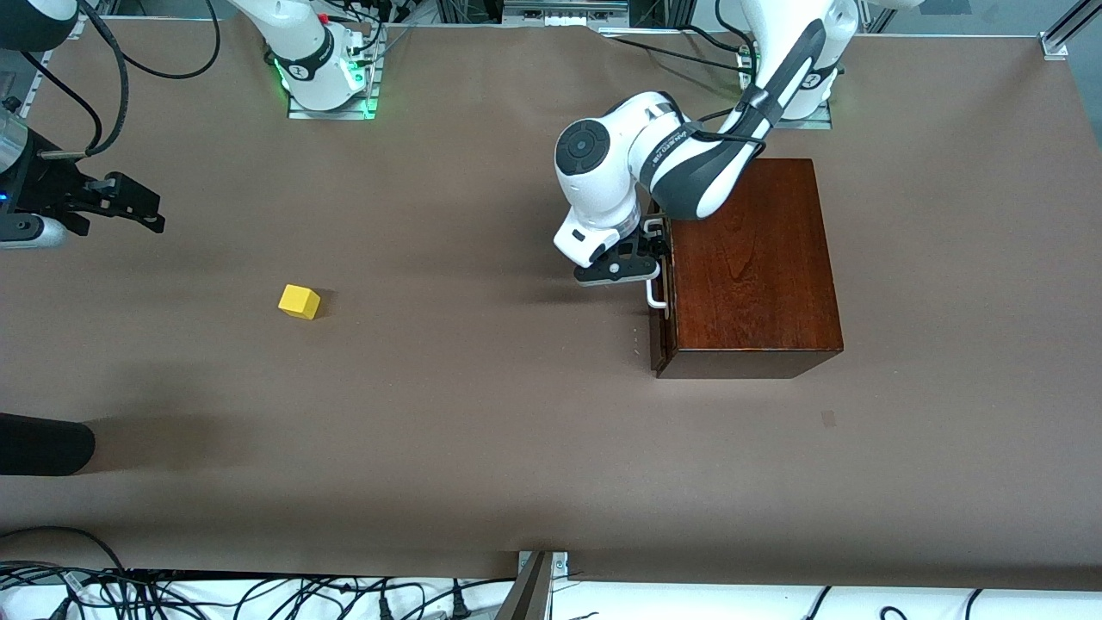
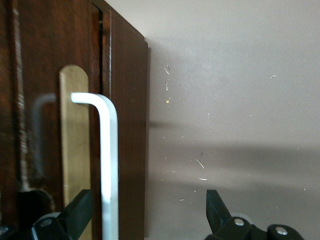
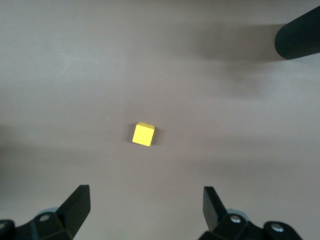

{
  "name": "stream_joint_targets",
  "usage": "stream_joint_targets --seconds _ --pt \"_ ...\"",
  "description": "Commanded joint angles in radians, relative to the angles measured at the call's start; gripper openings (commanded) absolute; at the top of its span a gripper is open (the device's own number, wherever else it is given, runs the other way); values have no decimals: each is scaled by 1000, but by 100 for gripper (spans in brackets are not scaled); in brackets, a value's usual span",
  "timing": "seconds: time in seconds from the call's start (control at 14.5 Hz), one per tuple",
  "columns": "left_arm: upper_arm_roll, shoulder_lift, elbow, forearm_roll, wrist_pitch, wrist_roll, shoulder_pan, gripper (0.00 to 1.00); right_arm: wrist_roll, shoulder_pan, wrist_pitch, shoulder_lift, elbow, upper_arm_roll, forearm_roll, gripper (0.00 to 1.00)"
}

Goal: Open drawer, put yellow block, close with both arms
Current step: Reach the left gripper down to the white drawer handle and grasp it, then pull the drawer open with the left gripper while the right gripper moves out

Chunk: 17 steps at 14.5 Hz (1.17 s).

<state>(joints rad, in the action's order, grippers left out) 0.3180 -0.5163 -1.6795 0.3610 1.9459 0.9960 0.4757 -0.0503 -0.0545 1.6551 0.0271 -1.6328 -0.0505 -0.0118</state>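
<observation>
The dark mahogany box (image 1: 753, 258) stands toward the left arm's end of the table. Its drawer front (image 1: 664, 327) looks shut and carries the white bar handle (image 1: 656, 297). My left gripper (image 1: 653, 251) is open at the handle. In the left wrist view the handle (image 2: 109, 160) stands between the two fingers of that gripper (image 2: 147, 212), close to one fingertip (image 2: 77, 212). The yellow block (image 1: 299, 301) lies on the table toward the right arm's end. My right gripper (image 1: 153, 209) is open and empty in the air. The right wrist view shows the block (image 3: 143, 134) below this gripper (image 3: 145, 210).
A black rounded object (image 1: 43, 443) reaches over the table edge at the right arm's end, nearer the front camera than the block; it also shows in the right wrist view (image 3: 300, 35). A brass plate (image 2: 75, 150) sits on the drawer front under the handle. Brown paper covers the table (image 1: 482, 413).
</observation>
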Motion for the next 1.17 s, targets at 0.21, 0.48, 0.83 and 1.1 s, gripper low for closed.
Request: stream_joint_targets --seconds 0.21,0.48,0.83,1.1 --pt "-11 -44 20 15 11 44 35 100 -16 7 -1 27 50 6 3 100" --pt "-11 -51 26 -34 21 46 35 100 -17 7 -4 40 65 6 1 100" --pt "-16 -62 32 -85 61 58 40 100 -19 8 -37 83 140 6 4 100" --pt "-19 -74 43 -85 76 67 60 100 -19 8 -38 89 145 6 3 100"
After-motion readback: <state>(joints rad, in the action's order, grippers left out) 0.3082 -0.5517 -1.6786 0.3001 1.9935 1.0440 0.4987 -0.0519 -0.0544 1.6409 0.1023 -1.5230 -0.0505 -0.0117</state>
